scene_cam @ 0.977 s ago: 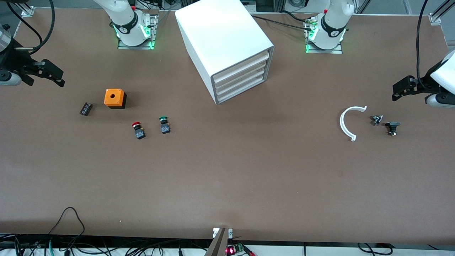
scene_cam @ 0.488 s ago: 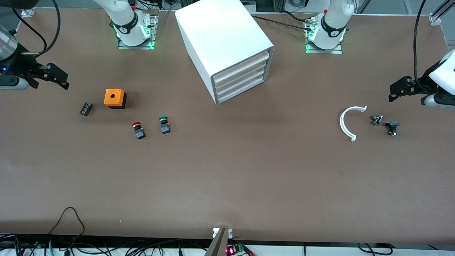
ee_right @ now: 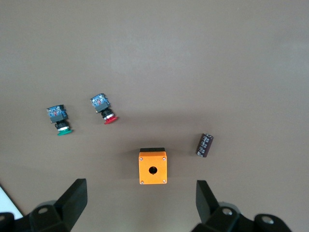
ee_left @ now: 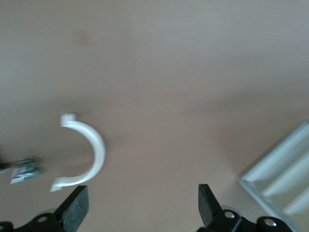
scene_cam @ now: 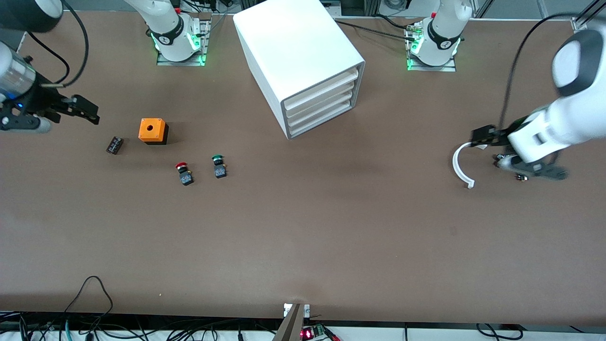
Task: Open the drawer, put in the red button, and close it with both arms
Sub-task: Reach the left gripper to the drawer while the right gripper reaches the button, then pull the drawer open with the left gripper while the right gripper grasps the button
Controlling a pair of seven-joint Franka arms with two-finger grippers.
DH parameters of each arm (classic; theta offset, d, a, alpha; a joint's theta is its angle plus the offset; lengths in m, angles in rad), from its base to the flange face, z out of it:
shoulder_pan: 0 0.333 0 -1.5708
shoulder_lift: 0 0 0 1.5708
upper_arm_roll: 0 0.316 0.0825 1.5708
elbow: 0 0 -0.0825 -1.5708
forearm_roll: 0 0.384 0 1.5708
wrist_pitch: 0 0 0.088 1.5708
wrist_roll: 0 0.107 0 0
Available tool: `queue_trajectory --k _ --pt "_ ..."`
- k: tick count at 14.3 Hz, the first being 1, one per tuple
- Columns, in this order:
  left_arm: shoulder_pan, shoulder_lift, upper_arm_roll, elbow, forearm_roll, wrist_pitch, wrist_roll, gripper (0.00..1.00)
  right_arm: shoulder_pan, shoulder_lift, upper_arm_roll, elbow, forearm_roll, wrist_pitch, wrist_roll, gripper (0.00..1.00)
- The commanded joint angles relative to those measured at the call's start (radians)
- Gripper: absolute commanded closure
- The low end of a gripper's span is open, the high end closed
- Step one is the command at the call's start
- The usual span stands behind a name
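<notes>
The white cabinet [scene_cam: 303,52] stands at the back middle of the table; its stacked cream-fronted drawers [scene_cam: 321,102] are all shut, and a corner shows in the left wrist view [ee_left: 282,174]. The red button [scene_cam: 182,173] lies on the table beside a green-capped button [scene_cam: 218,166], both nearer the front camera than the orange box [scene_cam: 152,131]. It also shows in the right wrist view [ee_right: 106,110]. My right gripper [scene_cam: 90,112] is open and empty [ee_right: 140,198] above the table beside the orange box [ee_right: 152,166]. My left gripper [scene_cam: 482,135] is open and empty [ee_left: 141,205] over a white curved piece [scene_cam: 460,163].
A small black block [scene_cam: 114,145] lies beside the orange box toward the right arm's end. Small dark parts [scene_cam: 521,177] lie partly under the left arm, next to the white curved piece [ee_left: 89,150]. Cables run along the table's front edge.
My left arm has swung in from the table's end, bringing its gripper over the white curved piece. My right gripper has moved a little toward the orange box.
</notes>
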Motion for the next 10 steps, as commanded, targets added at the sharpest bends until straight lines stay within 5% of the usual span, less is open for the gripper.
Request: queue_trajectory --k 1,7,10 --pt "0.007 0.035 -0.038 -0.098 -0.23 0.037 0.045 0.0 0.005 0.091 -0.001 0.021 0.014 0.004 0.012 0.0" --pt "-0.025 0.104 -0.185 -0.302 -0.606 0.146 0.059 0.0 0.049 0.215 0.003 0.021 0.014 0.127 0.012 0.0" --pt "-0.072 0.152 -0.201 -0.382 -0.793 0.149 0.227 0.0 0.069 0.278 0.005 0.006 0.02 0.185 0.012 0.0"
